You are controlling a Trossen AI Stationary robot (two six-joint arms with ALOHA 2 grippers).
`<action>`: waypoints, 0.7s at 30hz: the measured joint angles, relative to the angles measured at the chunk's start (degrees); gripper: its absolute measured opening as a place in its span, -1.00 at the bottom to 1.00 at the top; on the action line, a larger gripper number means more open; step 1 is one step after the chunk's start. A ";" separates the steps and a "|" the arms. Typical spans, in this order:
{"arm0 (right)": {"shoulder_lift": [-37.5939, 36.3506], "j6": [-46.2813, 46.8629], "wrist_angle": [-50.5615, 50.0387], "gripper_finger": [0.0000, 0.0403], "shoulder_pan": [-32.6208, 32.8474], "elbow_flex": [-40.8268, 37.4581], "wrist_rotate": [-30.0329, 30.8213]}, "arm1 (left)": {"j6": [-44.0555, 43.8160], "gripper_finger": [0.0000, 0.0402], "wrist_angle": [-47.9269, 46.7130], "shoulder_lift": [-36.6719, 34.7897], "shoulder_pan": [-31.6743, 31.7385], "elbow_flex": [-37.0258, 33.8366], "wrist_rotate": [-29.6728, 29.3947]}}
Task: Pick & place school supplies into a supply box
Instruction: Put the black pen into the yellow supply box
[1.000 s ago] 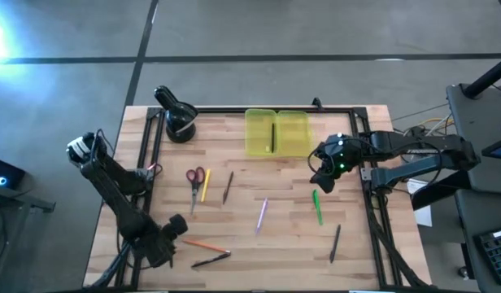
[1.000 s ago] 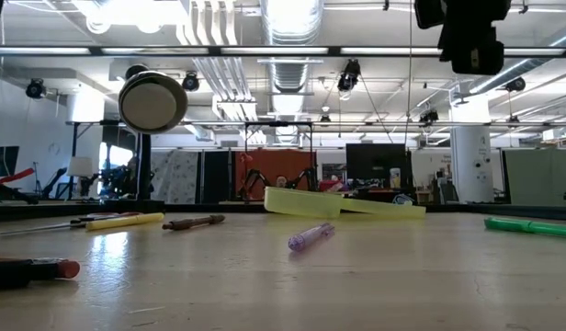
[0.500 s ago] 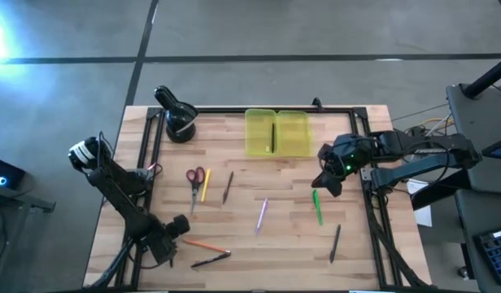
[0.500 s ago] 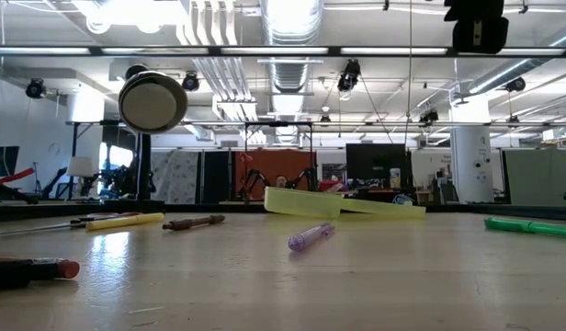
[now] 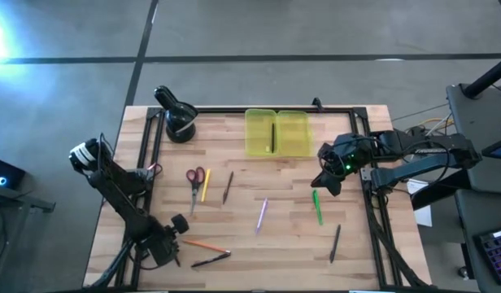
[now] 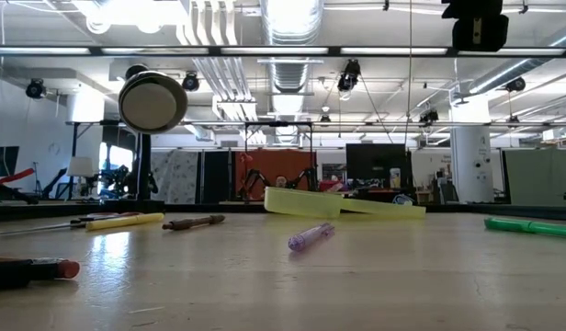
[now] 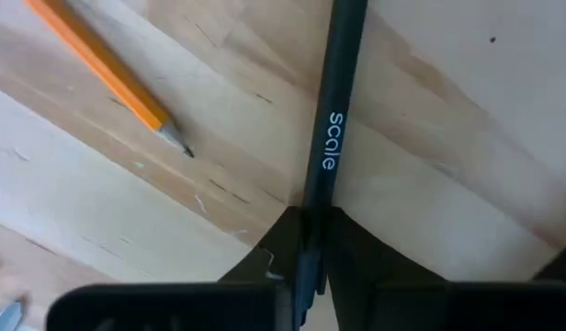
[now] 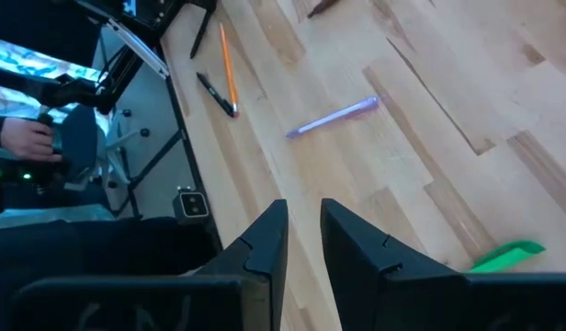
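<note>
At the desk's near-left corner, the left pincer clamps a black pen to lift it boxward.

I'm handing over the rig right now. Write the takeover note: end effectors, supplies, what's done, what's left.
Left end effector: at the table's near-left corner, shut on the black pen, which lies on the wood beside the orange pencil.
Right end effector: empty, fingers slightly apart, raised above the table's right side near the green marker.
Supply box: open at the far edge, one dark pen inside.
Still on the table: scissors, yellow pencil, brown pencil, purple pen, another black pen.
Left: lift the gripped pen, box everything.
</note>
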 joint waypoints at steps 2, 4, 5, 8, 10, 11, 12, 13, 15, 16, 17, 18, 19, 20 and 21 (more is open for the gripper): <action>0.00 -0.11 0.04 -0.70 0.00 0.00 0.04 | 0.54 -0.95 -2.98 -1.14 0.00 1.07 -0.95; 0.00 -0.19 0.10 -0.70 0.00 0.00 0.46 | 0.89 -0.96 -6.12 -2.59 0.00 2.80 -1.79; 0.00 -0.21 0.12 -0.70 0.00 -0.01 0.85 | 0.89 -0.96 -7.97 -3.26 0.00 3.50 -2.15; 0.00 -0.45 0.42 -0.70 -0.02 -0.02 1.08 | 1.24 -0.96 -13.57 -5.47 0.03 5.46 -4.81; 0.00 -1.07 1.09 -0.70 -0.02 -0.02 1.25 | 1.24 -0.96 -16.10 -7.01 0.37 7.21 -7.53; 0.00 -1.31 1.62 -0.70 -0.02 -0.02 1.42 | 1.23 -0.96 -17.83 -7.70 0.78 8.02 -9.01; 0.00 -1.44 2.27 -0.70 -0.02 -0.02 1.95 | 1.22 -0.96 -19.47 -8.19 1.27 8.80 -10.38; 0.00 -1.51 2.89 -0.70 -0.02 -0.02 2.61 | 1.24 -0.96 -20.43 -8.72 1.90 9.65 -11.63; 0.00 -1.68 3.90 -0.70 -0.04 -0.02 3.07 | 1.13 -0.96 -22.20 -9.79 3.44 11.79 -14.35; 0.00 -1.76 4.47 -0.70 -0.04 -0.02 3.46 | 0.94 -0.96 -23.52 -10.13 4.36 12.89 -15.90; 0.00 -1.75 4.99 -0.70 -0.04 -0.02 3.84 | 0.60 -0.96 -24.56 -10.34 5.49 13.96 -17.49; 0.00 -1.74 5.35 -0.70 -0.04 -0.02 4.00 | 0.05 -0.96 -25.08 -10.48 6.68 15.12 -19.14; 0.00 -1.74 5.47 -0.70 -0.04 -0.02 4.05 | -0.66 -0.96 -25.30 -10.61 8.04 16.37 -20.83; 0.00 -1.74 5.57 -0.70 -0.04 -0.02 4.07 | -1.51 -0.96 -25.45 -10.76 9.54 17.62 -22.60; 0.02 -1.74 5.77 -0.70 -0.04 -0.02 4.09 | -2.50 -0.96 -25.50 -10.87 11.18 19.02 -24.57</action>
